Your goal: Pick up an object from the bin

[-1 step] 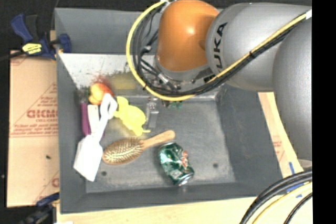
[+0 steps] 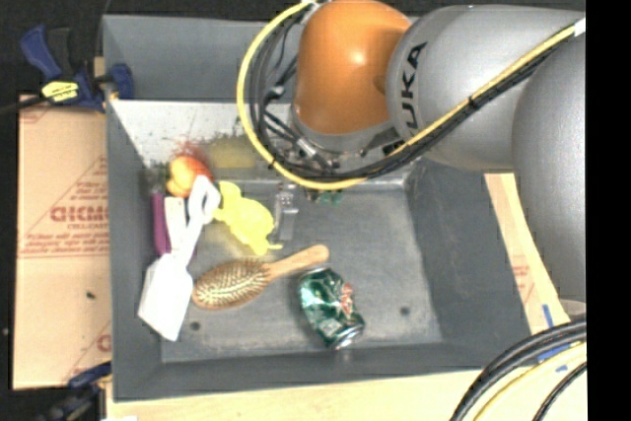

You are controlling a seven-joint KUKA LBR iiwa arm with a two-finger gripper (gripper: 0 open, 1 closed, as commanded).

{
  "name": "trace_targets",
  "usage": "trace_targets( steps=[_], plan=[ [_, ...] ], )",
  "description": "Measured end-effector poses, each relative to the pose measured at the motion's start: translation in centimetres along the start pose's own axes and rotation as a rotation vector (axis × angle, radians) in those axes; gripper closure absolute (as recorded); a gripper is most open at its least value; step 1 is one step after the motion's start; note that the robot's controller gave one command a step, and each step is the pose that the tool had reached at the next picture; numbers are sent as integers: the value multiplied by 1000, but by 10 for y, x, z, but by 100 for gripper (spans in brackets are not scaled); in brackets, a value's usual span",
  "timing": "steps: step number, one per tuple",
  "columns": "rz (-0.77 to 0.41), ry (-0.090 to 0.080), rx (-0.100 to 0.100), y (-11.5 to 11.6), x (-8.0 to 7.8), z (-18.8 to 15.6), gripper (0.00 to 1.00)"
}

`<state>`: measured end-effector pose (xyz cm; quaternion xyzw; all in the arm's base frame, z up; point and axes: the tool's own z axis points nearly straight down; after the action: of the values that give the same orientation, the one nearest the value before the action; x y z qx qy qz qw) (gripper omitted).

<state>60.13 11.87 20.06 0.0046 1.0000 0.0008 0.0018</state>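
My gripper (image 2: 286, 210) hangs below the orange wrist cover, low in the middle of the bin, just right of a yellow soft toy (image 2: 245, 218). The gripper's tip is at the toy's right edge; whether it touches the toy I cannot tell. A wooden hairbrush (image 2: 246, 279) lies in front of the gripper, its handle pointing up to the right. A crushed green can (image 2: 331, 309) rests near the bin's front wall, right of the brush.
At the left side lie a white spatula (image 2: 175, 276), a purple stick (image 2: 158, 222) beside it and a red-yellow fruit (image 2: 185, 175) near the back wall. The arm and its cover hang over the bin's back right part.
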Motion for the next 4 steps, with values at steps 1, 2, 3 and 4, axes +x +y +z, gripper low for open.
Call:
trace_targets(
  steps=[1,2,3,4],
  plan=[
    [-129,-1,0,-16,27,6,0],
    [-3,-8,-1,-20,-43,22,0],
    [-132,4,2,-78,26,44,0],
    [-322,-19,-1,-24,-18,52,0]
  ],
)
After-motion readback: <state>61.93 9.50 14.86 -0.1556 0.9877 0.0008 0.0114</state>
